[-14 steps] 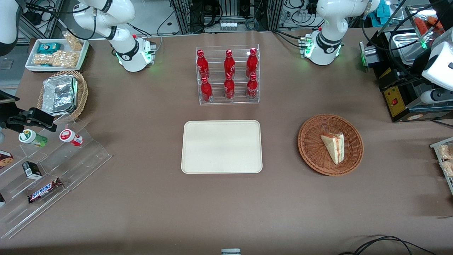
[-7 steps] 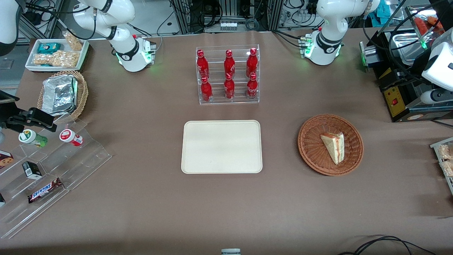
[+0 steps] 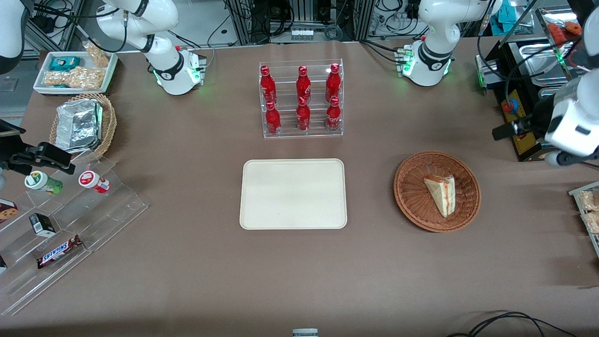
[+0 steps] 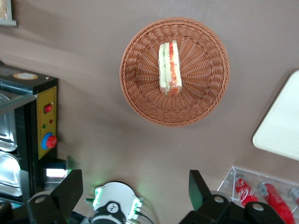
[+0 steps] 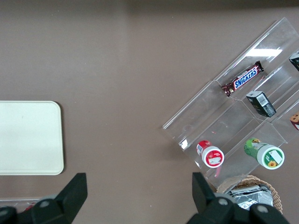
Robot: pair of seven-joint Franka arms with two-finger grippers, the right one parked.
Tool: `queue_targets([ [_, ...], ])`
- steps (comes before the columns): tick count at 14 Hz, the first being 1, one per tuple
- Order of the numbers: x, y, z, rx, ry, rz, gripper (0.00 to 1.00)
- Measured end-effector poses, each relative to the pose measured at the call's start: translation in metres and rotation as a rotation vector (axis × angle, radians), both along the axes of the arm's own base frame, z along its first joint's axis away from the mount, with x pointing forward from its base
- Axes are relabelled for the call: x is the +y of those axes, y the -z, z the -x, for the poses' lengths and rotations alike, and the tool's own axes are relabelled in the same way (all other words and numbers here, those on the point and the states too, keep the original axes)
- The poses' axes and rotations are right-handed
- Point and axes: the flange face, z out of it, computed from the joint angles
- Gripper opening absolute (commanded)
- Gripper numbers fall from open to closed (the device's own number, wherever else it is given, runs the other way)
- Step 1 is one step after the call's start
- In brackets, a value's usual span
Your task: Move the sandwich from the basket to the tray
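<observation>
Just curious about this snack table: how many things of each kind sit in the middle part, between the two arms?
Red cola bottles in the clear rack: 6
Sandwich in the round basket: 1
Round basket: 1
Cream tray: 1
Total: 9
The gripper hangs open above the table, beside the basket, holding nothing.

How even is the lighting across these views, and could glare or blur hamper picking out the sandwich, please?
Front view: soft even light; the sandwich in the basket looks sharp, the tray shows a faint sheen, and the gripper sits near the basket. Left wrist view: sandwich crisp, open fingers dark. Right wrist view: glare on the acrylic stand.
</observation>
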Motion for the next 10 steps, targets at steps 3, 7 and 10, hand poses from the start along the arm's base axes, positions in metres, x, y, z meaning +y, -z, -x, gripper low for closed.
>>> queue_targets([
  [3, 0.000, 0.036, -0.017, 0.005, -0.041, -0.004, 1.00],
  [7, -0.001, 0.101, -0.038, 0.014, -0.058, 0.002, 1.00],
  [10, -0.005, 0.162, -0.036, -0.029, -0.085, 0.001, 1.00],
])
